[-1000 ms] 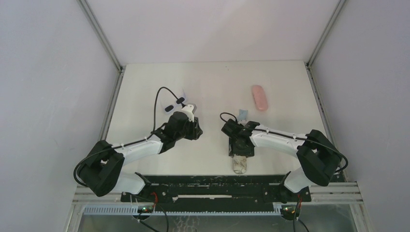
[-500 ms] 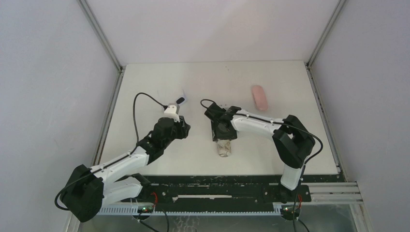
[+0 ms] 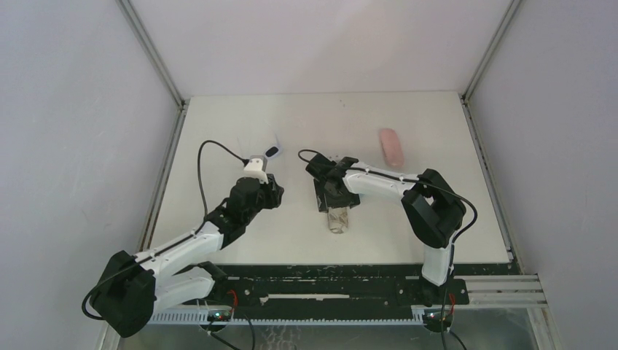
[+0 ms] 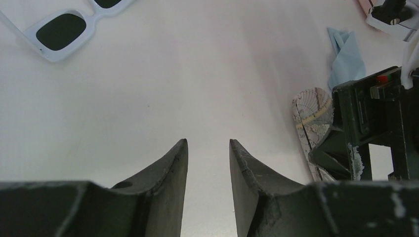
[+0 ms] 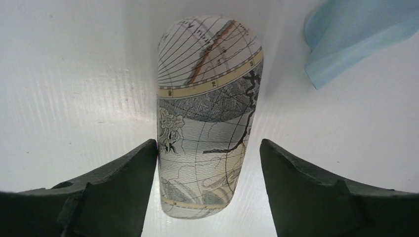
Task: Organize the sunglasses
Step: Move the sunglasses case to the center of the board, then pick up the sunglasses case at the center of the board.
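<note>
The white-framed sunglasses (image 4: 62,29) lie on the table at the top left of the left wrist view; in the top view (image 3: 272,151) they are just beyond my left gripper. My left gripper (image 4: 207,143) is open and empty above bare table, also seen in the top view (image 3: 274,191). My right gripper (image 5: 208,143) is open and straddles the near end of a map-patterned case (image 5: 207,113). Its left finger touches the case and its right finger stands apart. The black-framed sunglasses are out of view.
A light-blue cloth (image 5: 356,34) lies just beyond the map-patterned case (image 3: 337,219), right of it in the right wrist view. A pink oval case (image 3: 390,146) lies at the back right. My right gripper (image 3: 334,207) is close to the right of the left one.
My right gripper and the map-patterned case have moved left and away from the near edge. My left gripper has moved left.
</note>
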You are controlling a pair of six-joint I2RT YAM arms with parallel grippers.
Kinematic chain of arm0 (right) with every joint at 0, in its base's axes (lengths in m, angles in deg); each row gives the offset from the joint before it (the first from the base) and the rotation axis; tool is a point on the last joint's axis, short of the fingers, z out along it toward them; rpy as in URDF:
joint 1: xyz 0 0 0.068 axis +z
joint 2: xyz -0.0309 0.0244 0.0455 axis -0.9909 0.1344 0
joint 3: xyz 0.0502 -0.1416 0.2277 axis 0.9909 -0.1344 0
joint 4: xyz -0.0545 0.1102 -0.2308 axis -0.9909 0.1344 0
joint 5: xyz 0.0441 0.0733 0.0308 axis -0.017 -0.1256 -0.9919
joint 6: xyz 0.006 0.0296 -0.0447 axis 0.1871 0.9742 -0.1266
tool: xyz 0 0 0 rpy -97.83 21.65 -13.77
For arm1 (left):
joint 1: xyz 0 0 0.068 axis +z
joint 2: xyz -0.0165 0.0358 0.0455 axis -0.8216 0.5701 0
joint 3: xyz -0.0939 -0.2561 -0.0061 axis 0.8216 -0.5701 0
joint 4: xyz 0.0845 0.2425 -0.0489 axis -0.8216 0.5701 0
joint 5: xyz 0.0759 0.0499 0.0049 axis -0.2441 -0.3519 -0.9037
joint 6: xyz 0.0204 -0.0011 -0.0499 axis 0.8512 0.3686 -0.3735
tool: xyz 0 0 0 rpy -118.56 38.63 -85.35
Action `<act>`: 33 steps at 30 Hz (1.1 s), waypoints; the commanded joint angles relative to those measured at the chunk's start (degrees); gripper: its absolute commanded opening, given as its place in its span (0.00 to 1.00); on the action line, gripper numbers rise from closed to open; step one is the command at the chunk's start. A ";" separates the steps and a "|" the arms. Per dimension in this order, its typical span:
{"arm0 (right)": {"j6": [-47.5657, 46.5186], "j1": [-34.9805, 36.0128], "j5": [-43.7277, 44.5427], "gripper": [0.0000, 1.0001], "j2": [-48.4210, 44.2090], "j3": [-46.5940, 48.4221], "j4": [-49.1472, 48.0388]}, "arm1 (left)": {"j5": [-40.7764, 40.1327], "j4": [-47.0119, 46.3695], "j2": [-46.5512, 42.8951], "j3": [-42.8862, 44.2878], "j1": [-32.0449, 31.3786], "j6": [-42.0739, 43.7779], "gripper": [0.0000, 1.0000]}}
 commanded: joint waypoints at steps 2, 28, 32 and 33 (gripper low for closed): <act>-2.22 -0.19 1.49 0.73 -1.89 2.16 1.33 | 0.43 -1.79 0.27 -0.01 0.42 -0.27 0.41; -4.92 -1.91 -4.81 0.66 -1.56 0.45 -2.50 | 0.92 -1.86 0.33 0.05 0.42 0.25 0.41; -5.34 -2.21 -5.86 0.61 -1.46 0.43 -2.91 | 0.99 -1.91 0.47 0.18 0.41 0.21 0.41; -5.50 -2.32 -6.12 0.60 -1.30 0.43 -2.89 | 1.02 -1.86 0.51 0.18 0.42 0.21 0.41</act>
